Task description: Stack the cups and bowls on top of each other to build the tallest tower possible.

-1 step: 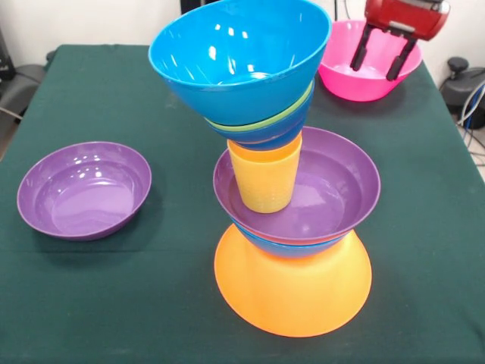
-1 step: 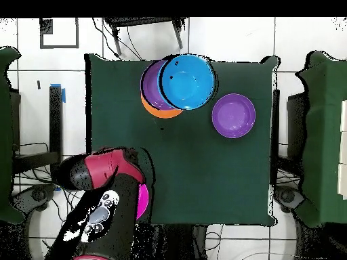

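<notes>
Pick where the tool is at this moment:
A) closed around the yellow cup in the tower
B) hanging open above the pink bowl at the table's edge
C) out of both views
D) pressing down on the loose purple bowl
B: in the front view the tool hangs with its two dark fingers spread, over the pink bowl, well away from the tower.

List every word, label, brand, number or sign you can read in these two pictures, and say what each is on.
None can be read. The bowls and cups of the tower are plain. The arm bears small dark marks, too blurred to read.
</notes>
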Controlling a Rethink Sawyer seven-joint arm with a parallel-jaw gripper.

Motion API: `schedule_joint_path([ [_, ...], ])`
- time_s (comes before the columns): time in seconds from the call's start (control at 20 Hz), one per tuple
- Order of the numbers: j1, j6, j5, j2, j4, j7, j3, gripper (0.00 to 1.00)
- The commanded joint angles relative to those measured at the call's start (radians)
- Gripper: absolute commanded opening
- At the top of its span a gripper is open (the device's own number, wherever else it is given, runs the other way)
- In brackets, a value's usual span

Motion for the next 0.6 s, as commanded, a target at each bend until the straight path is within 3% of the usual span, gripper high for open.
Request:
schedule_joint_path([
  [0.05, 0.049, -0.105, 0.088, 0.098, 0.080, 0.261, 0.078, 1.00],
  [0.35, 0.041, -0.162, 0.125, 0.127, 0.101, 0.253, 0.097, 1.00],
  [0.6, 0.073, -0.146, 0.165, 0.132, 0.112, 0.275, 0.085, 1.00],
])
